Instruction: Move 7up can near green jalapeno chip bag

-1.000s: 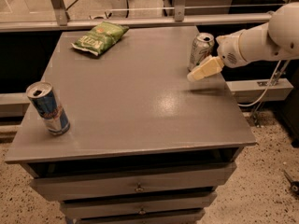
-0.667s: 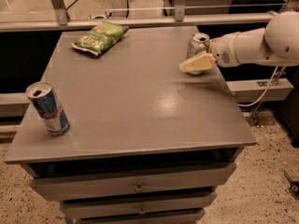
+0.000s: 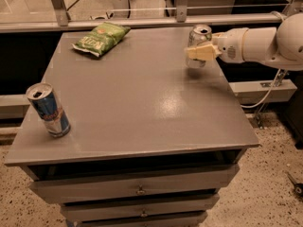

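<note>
The 7up can [image 3: 199, 40] is a silver can with an open shiny top, upright near the far right edge of the grey table [image 3: 142, 103]. My gripper [image 3: 201, 52] reaches in from the right on a white arm and is shut on the can's middle, its pale fingers [image 3: 204, 52] across the can's front. The can looks slightly raised off the tabletop. The green jalapeno chip bag [image 3: 102, 37] lies flat at the far left of the table, well apart from the can.
A blue-and-silver can [image 3: 48, 110] stands near the table's front left corner. The table is a drawer cabinet [image 3: 137, 190]. A metal rail [image 3: 142, 21] runs behind it. A white cable [image 3: 265, 96] hangs at the right.
My gripper has moved up and left from beside the can onto it and closed on it. The can now sits a little higher. The bag and the blue can have not moved.
</note>
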{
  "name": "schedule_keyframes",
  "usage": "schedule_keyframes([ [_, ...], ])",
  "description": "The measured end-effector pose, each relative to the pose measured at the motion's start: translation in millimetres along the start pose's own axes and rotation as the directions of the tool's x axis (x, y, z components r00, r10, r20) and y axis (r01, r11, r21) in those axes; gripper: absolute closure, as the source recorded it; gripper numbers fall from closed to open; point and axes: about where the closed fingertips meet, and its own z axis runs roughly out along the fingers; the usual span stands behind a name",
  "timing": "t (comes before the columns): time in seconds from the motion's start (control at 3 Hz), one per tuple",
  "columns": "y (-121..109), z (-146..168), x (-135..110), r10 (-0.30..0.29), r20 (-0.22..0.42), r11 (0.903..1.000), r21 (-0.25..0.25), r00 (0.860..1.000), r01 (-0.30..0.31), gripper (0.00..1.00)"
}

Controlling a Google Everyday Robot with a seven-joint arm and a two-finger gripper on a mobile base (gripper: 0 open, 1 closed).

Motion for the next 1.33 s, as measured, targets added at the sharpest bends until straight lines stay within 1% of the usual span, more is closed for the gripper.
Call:
schedule_keyframes([
  [0.33, 3, 2, -3, 0.0, 0.009, 1.0, -0.007, 1.0, 0.001, 0.94],
  [0.67, 4, 4, -3, -0.001, 0.008, 0.9999, -0.01, 1.0, 0.001, 1.0],
  [1.0, 11, 15, -1, 0.02, 0.025, 0.9995, -0.023, 0.999, -0.02, 1.0],
  [1.33, 32, 68, -18, 0.042, 0.096, 0.9947, -0.098, 0.995, -0.032, 1.0],
])
